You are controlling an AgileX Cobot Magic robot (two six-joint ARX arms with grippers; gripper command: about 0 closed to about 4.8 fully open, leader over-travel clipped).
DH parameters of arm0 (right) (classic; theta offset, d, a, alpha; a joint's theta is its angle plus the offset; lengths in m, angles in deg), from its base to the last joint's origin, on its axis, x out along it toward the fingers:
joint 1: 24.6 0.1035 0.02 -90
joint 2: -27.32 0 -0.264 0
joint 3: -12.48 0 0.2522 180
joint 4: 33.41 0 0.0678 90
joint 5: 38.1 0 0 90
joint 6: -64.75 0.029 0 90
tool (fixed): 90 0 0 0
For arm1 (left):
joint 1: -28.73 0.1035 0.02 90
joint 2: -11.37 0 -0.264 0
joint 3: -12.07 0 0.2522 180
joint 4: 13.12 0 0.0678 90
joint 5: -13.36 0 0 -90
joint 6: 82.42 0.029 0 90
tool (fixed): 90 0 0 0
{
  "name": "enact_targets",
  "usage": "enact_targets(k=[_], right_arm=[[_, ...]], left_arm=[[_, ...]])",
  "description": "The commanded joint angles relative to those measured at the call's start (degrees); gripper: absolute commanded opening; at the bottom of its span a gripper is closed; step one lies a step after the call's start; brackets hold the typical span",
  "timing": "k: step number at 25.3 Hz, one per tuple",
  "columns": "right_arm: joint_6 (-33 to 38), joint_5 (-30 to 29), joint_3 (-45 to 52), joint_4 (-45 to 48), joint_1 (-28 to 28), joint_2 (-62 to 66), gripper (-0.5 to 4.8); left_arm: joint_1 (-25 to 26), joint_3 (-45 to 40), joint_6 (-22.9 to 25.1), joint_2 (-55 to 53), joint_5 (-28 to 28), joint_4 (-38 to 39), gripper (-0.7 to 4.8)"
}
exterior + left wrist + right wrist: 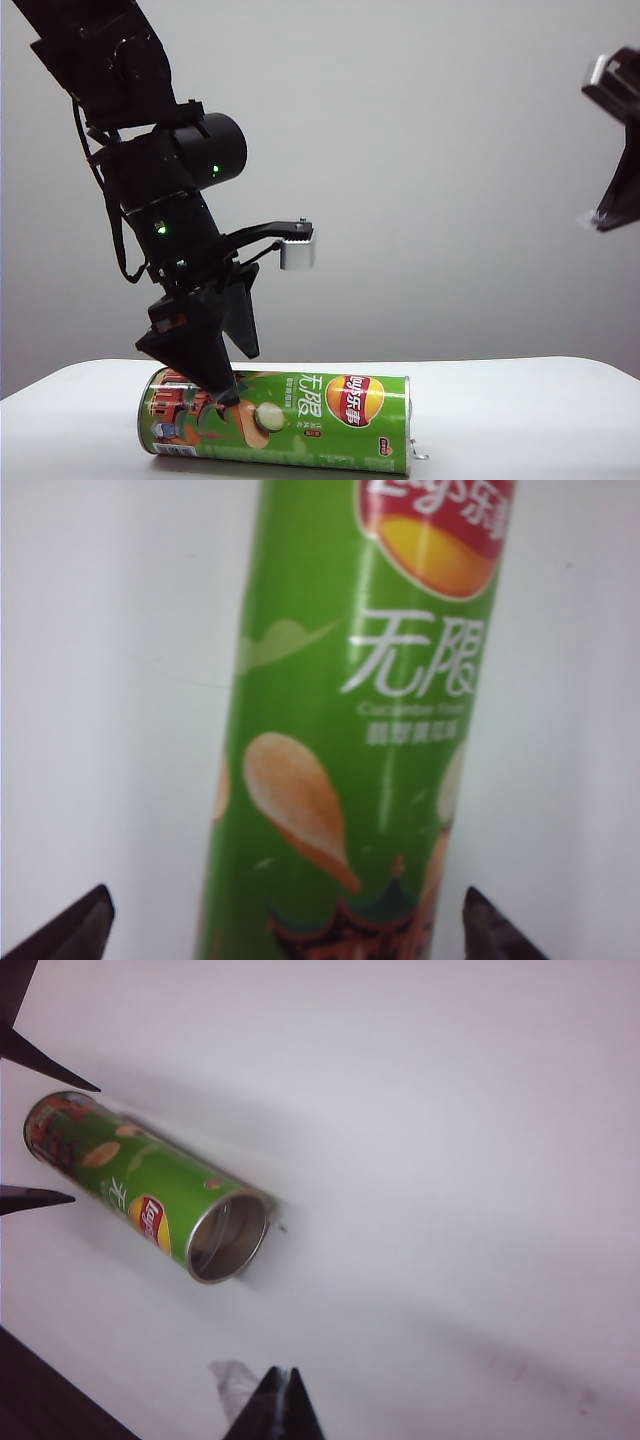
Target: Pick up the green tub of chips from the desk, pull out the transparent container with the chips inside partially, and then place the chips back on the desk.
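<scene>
green tub of chips [275, 418] lying on desk [520, 410], open mouth toward 3 o'clock | left gripper [225, 375] spread wide astride its closed end, ready to clamp | right gripper [280, 1400] pressed together, high at 2 o'clock, apparently awaiting the pull

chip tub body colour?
Green, on the green tub of chips, with a red-and-yellow logo and white text. Left wrist view shows it best.

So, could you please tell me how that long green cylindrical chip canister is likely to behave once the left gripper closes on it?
The long green cylindrical chip canister lies on its side on the white desk, so a nudge would probably roll it. Its glossy wall may slip between the open left gripper fingers straddling it.
</scene>
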Motion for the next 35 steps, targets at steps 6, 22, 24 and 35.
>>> enact_targets(k=[6, 22, 24, 35], right_arm=[[-0.2, -0.9, -0.3, 2.1, 0.6, 4.9, -0.05], [0.0, -1.0, -0.3, 4.8, 0.7, 5.3, -0.05], [0.0, -0.9, -0.3, 5.1, 0.7, 5.3, -0.05], [0.4, -2.1, -0.3, 5.9, 0.7, 5.3, -0.04]], left_arm=[[-1.7, 0.1, -0.1, -3.9, 2.5, -3.2, 4.79], [-4.9, 0.1, -2.8, -10.0, 9.5, -7.3, 4.79], [-4.9, 0.1, -2.8, -10.0, 10.9, -7.1, 4.79], [-5.7, 0.3, -2.6, -9.1, 13.1, -6.8, 3.93]])
